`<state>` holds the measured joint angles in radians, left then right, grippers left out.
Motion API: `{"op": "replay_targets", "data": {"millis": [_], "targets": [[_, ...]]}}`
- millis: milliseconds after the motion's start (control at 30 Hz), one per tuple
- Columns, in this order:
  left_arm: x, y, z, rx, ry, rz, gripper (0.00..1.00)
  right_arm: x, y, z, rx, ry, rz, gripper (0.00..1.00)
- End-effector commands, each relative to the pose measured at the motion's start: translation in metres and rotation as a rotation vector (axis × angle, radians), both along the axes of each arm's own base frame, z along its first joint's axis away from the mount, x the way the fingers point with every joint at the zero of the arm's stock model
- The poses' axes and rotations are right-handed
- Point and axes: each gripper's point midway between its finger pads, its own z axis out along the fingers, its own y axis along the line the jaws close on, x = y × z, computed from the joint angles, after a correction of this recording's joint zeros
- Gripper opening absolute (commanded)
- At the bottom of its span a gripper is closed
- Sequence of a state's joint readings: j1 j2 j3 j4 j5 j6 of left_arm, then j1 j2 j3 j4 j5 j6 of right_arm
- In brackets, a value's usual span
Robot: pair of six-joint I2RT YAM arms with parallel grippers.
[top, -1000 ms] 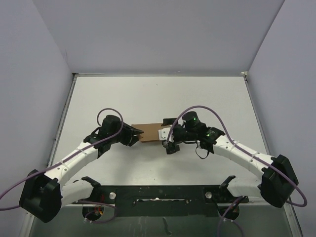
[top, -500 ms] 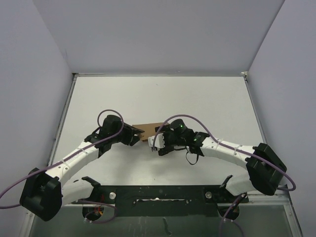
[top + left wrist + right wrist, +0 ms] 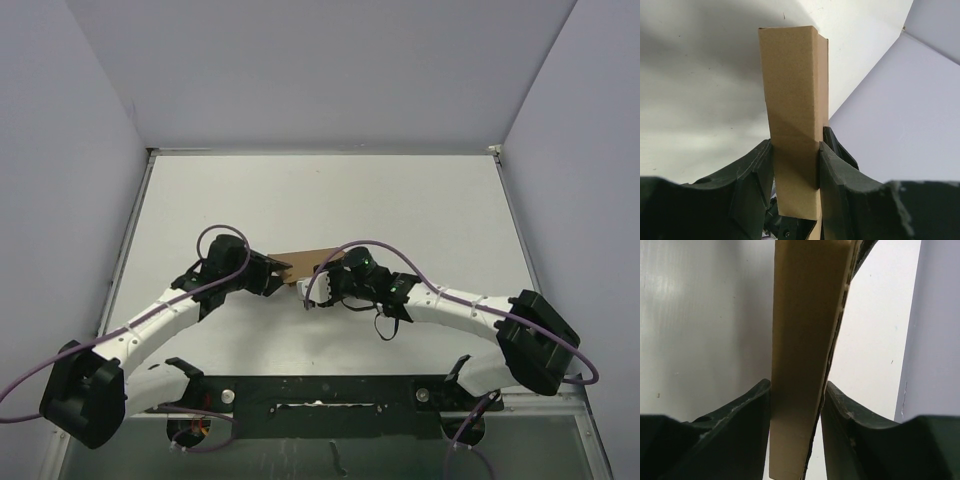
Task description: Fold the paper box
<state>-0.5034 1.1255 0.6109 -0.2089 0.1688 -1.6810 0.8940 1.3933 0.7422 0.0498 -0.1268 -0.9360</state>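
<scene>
- Paper box [image 3: 303,263]: slim brown cardboard piece, pinched at both ends, just on the near side of the table [image 3: 400,200] centre.
- Left gripper [image 3: 795,150]: jaws narrow, clamped on the box. Cardboard runs straight out from between the fingers, away from the wrist.
- Right gripper [image 3: 797,390]: jaws narrow too, pads look to be touching both sides of the box, whose corrugated edge shows on one side.
- Long axis: left-right across the table, one gripper on each end, facing each other. Neither arm is nearer. Left grip sits left of table centre, right grip about at centre.
- Can't tell whether the box rests on the table or hangs above it.
- Judgement: the next fold turns on that shared axis. A push along it loads the opposite grip, so the arms must move together or the box may buckle.
</scene>
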Motion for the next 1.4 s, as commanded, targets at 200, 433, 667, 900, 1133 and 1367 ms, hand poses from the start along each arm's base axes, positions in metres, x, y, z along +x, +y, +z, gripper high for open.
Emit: {"op": "replay_targets", "data": {"millis": [200, 433, 667, 900, 1133, 1367], "targets": [[0.011, -0.006, 0.049, -0.089, -0.192, -0.004, 0.7, 0.006, 0.008, 0.035, 0.12, -0.012, -0.027, 0.34], [0.001, 0.008, 0.071, -0.05, -0.29, -0.005, 0.82, 0.011, -0.003, 0.055, 0.235, 0.155, -0.083, 0.32], [-0.008, 0.029, 0.09, 0.087, -0.49, -0.038, 0.93, 0.017, -0.019, 0.08, 0.392, 0.399, -0.142, 0.32], [-0.009, 0.038, 0.086, 0.368, -0.831, -0.234, 0.98, 0.018, -0.034, 0.096, 0.576, 0.776, -0.208, 0.32], [-0.022, 0.032, 0.069, 0.392, -0.955, -0.347, 0.98, 0.023, -0.038, 0.105, 0.71, 1.231, -0.27, 0.32], [-0.025, 0.022, 0.053, 0.321, -0.895, -0.373, 0.96, 0.03, -0.036, 0.073, 0.792, 1.618, -0.418, 0.33]]}}
